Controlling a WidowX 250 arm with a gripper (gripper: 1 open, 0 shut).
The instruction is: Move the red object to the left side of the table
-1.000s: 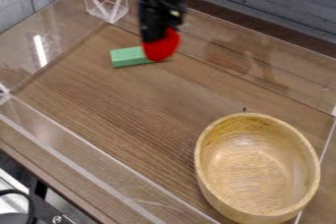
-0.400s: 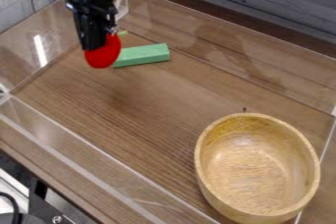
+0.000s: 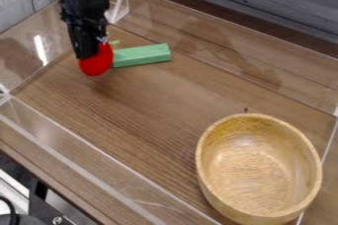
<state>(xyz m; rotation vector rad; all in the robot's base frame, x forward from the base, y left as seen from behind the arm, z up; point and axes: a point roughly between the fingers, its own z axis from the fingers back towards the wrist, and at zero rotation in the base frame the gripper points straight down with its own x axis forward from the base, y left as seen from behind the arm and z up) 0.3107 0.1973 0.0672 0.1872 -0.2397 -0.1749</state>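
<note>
The red object (image 3: 94, 64), a small rounded bright-red toy fruit, sits between the fingers of my black gripper (image 3: 89, 51), which points down and is shut on it. It hangs just above, or touches, the brown wood-grain table (image 3: 172, 111) at the left side; I cannot tell which. The fruit's top is hidden by the fingers. A green rectangular block (image 3: 140, 55) lies just to the right of the fruit.
A round light wooden bowl (image 3: 259, 165) stands at the front right. Low clear acrylic walls (image 3: 53, 130) edge the tabletop, with one close to the gripper on the left.
The gripper has carried the red fruit leftward past the green block and lowered it toward the tabletop. The block and the bowl have stayed in place.
</note>
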